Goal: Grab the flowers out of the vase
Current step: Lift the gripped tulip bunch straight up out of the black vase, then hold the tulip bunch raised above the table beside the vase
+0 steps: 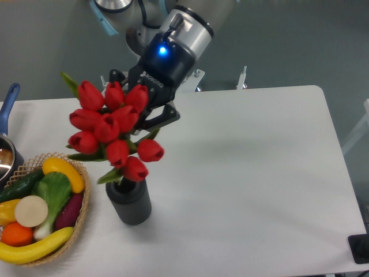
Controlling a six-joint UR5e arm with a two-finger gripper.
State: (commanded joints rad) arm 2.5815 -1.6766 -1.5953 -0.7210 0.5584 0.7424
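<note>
Above the left half of the white table point(248, 173), the silver-and-blue arm slants down-left, its black two-finger gripper point(141, 118) clamped on the bunch of red tulip flowers with green leaves point(112, 130). Right of the pincer lies broad bare tabletop out to the rounded edge; lower left sits a woven wicker basket point(81, 216) of fruit and vegetables. Below the pincer, the lowest bud hangs just over the mouth of the small dark grey ribbed vase point(130, 202).

You see the gripper point(140, 118) clamped on the flowers point(112, 130), holding the red buds above the vase point(130, 201), the lowest bud just over its mouth. A wicker basket point(81, 216) of produce sits left.
</note>
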